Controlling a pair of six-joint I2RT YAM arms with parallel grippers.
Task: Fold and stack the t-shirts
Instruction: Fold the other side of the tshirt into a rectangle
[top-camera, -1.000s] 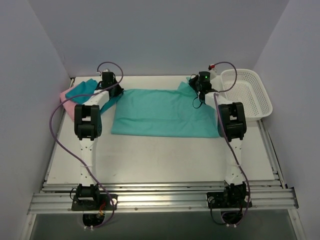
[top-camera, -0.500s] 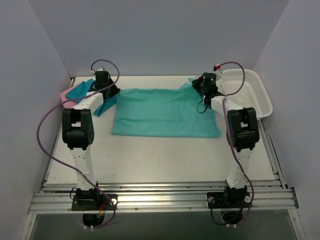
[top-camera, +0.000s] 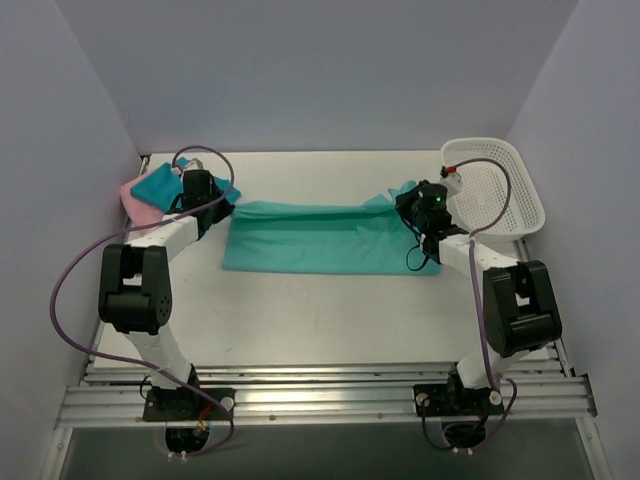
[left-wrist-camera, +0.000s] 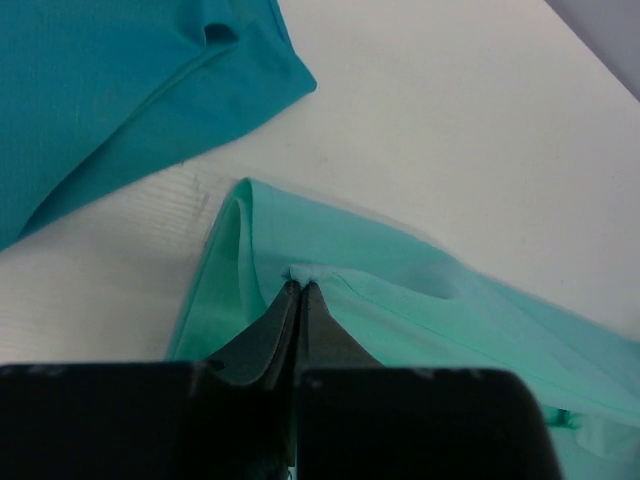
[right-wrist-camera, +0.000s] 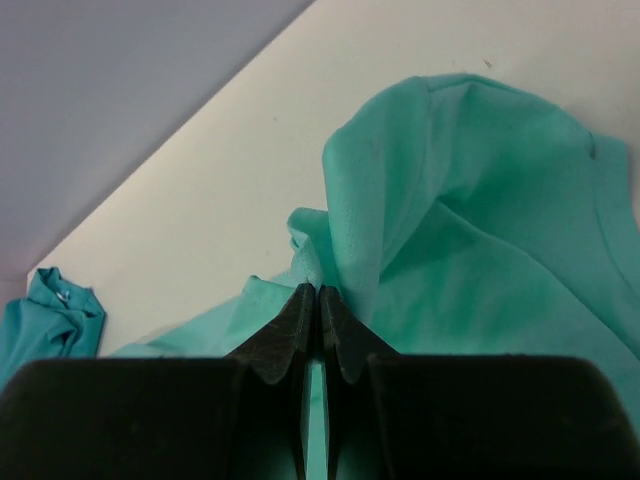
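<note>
Both far corners of the sea-green t-shirt (top-camera: 330, 243) are pinched between closed jaws: left gripper (left-wrist-camera: 300, 286) at 9 o'clock, right gripper (right-wrist-camera: 317, 291) at 3 o'clock.

The spread t-shirt (top-camera: 325, 240) lay between my left gripper (left-wrist-camera: 298, 287) and right gripper (right-wrist-camera: 317, 290); other t-shirts (top-camera: 158, 185) lay far left, the basket (top-camera: 487, 143) far right.

White table (top-camera: 320, 320) — sea-green tee (top-camera: 320, 245), teal tee (top-camera: 158, 184), pink tee (top-camera: 133, 198), mesh basket (top-camera: 525, 200).
</note>
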